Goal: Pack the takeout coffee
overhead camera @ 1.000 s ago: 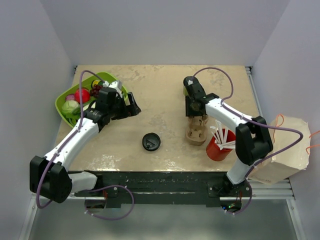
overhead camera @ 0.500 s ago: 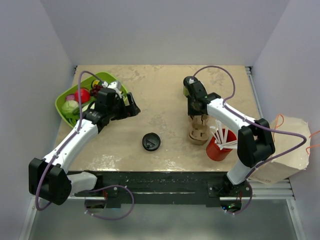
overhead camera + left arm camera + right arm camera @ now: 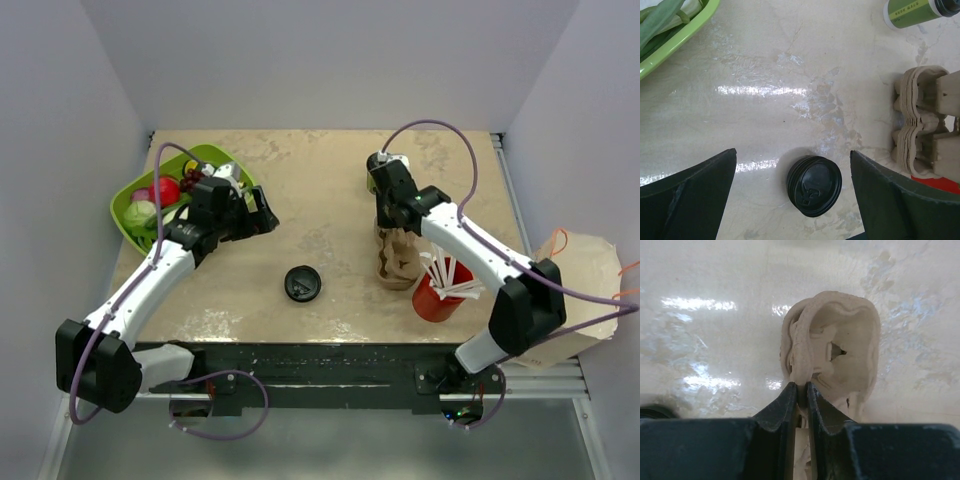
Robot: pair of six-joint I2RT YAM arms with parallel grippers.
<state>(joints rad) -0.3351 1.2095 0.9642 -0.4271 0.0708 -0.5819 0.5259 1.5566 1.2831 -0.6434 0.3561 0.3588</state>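
right gripper [image 3: 800, 390] pinches narrow on a wall edge of the pulp cup carrier [image 3: 840, 355]. left gripper [image 3: 793, 160] gapes wide above the loose black lid [image 3: 814, 186]. takeout coffee [image 3: 912, 11] is just beyond the carrier, standing upright. bare table [image 3: 320, 180] lies between the arms.

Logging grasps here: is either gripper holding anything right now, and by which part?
The right gripper is shut on the pulp cup carrier, pinching the thin rim wall of one cup pocket. The left gripper is open, holding nothing.
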